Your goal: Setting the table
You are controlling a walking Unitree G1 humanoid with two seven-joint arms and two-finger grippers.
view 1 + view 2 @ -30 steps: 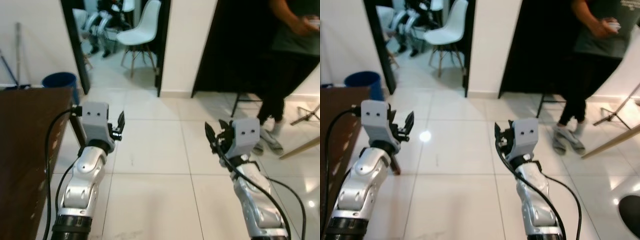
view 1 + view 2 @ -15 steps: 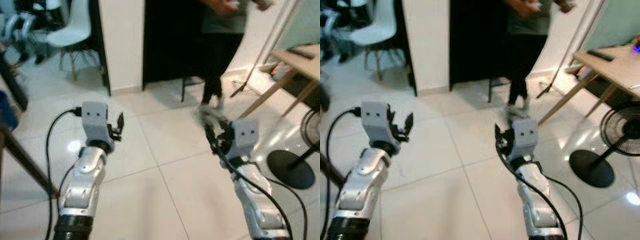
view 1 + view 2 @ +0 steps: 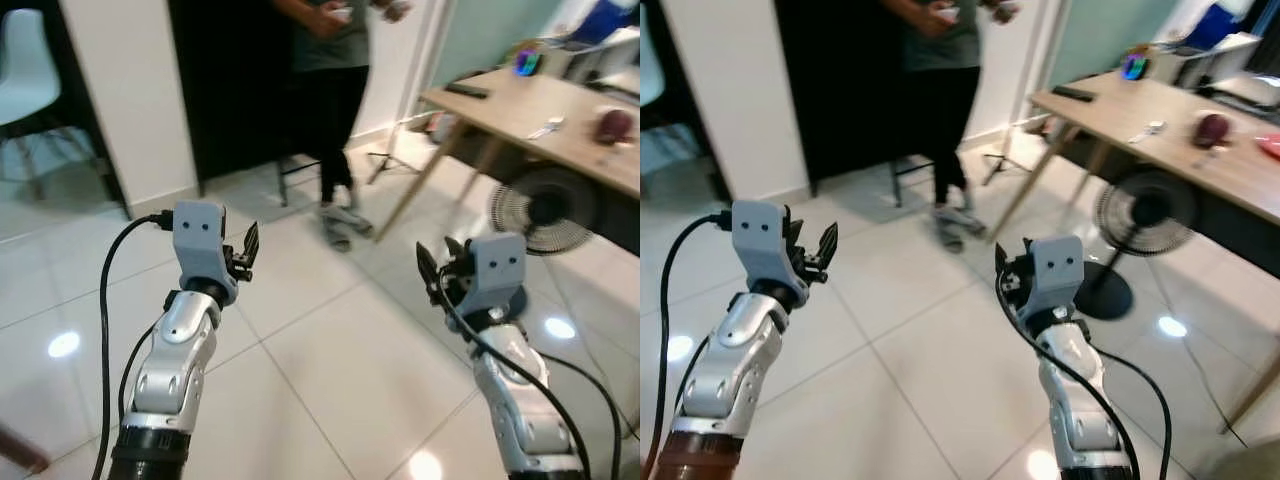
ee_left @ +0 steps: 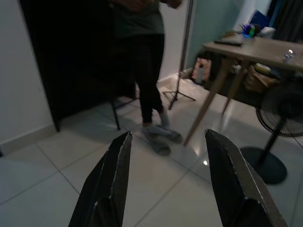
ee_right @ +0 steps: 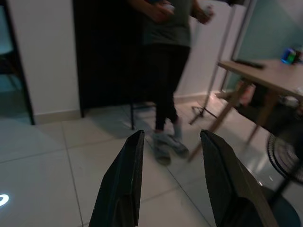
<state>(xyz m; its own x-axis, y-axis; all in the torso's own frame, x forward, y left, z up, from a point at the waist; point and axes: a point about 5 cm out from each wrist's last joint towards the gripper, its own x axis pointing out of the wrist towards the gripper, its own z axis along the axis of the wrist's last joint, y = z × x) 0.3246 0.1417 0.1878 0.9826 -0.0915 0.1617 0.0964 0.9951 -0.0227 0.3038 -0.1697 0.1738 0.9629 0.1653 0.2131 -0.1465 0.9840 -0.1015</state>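
Tiles of a glossy white floor (image 3: 330, 360) lie under both raised arms. Left claw (image 3: 243, 252) hangs over the floor at the left with its two black fingers (image 4: 111, 182) spread wide and nothing between them. Right claw (image 3: 1006, 275) is held up on the right, its fingers (image 5: 125, 182) likewise wide apart and empty.

Far right stands a wooden counter (image 3: 1160, 140) on slanted legs. On it lie a dark remote (image 3: 1072, 94), a small glowing gadget (image 3: 1134, 67), a silvery utensil (image 3: 1150, 128) and a dark red round thing (image 3: 1211, 127). A black fan (image 3: 1140, 225) stands on the floor just beside the counter, at its near side.

A person (image 3: 335, 100) in a grey shirt and dark trousers stands at the far middle before a dark doorway (image 3: 235, 90), hands held up at chest height. A white chair (image 3: 22, 70) shows at the far left.
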